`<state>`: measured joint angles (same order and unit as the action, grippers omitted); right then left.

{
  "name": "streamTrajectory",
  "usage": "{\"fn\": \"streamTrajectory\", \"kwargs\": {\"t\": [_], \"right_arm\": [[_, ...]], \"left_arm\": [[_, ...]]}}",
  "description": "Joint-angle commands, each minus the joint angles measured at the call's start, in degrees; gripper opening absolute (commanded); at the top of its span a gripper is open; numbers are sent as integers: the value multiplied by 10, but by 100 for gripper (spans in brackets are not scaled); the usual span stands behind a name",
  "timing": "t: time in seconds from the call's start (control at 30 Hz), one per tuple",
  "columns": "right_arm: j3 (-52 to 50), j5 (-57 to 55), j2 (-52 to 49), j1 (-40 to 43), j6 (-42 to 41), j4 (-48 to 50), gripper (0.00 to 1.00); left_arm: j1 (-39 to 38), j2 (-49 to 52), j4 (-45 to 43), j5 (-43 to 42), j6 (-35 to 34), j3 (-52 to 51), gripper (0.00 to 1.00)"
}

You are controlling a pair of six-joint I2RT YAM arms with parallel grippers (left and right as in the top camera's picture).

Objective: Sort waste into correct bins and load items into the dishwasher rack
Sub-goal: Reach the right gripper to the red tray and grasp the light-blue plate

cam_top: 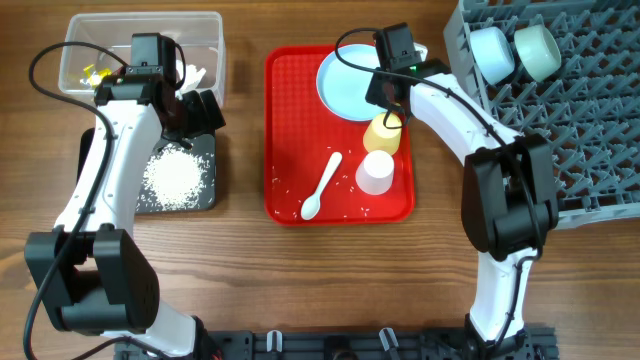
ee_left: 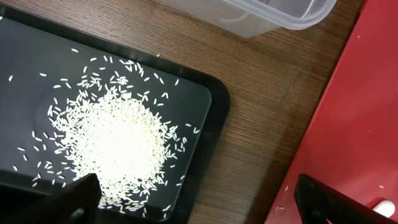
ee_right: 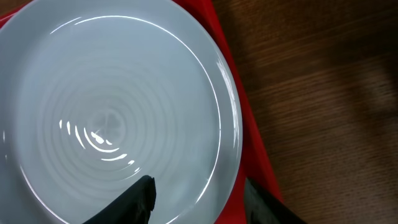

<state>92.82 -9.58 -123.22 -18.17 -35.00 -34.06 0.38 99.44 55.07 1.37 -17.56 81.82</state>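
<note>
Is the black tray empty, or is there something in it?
Not empty. The black tray has a heap of white rice on it, with loose grains scattered around the heap.

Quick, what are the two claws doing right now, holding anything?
Left gripper: open, empty, above the black tray corner.
Right gripper: half open and closing, straddling the rim of the plate.

You will find no text, label, brand or number that can be read in any of the three views. Any print on the yellow wrappers (cam_top: 95, 72) in the clear tub (cam_top: 200, 16) is too small to make out.
</note>
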Motion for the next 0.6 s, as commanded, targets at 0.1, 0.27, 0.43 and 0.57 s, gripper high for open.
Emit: {"fn": "streamTrajectory", "kwargs": {"t": [0.1,0.27,0.43,0.57], "right_arm": [[-11,-20,-50,2,-14,19,40],[-11,-14,-59,2,-14,19,22],[-7,-5,-51,2,-3,20,4],[7,-3,-2,2,35,18,4]], "left_arm": [[2,5,-1,-5,-9,-2,100],[2,5,-1,-5,-9,-2,100],[2,5,-1,-5,-9,-2,100],[2,5,-1,-5,-9,-2,100]]}}
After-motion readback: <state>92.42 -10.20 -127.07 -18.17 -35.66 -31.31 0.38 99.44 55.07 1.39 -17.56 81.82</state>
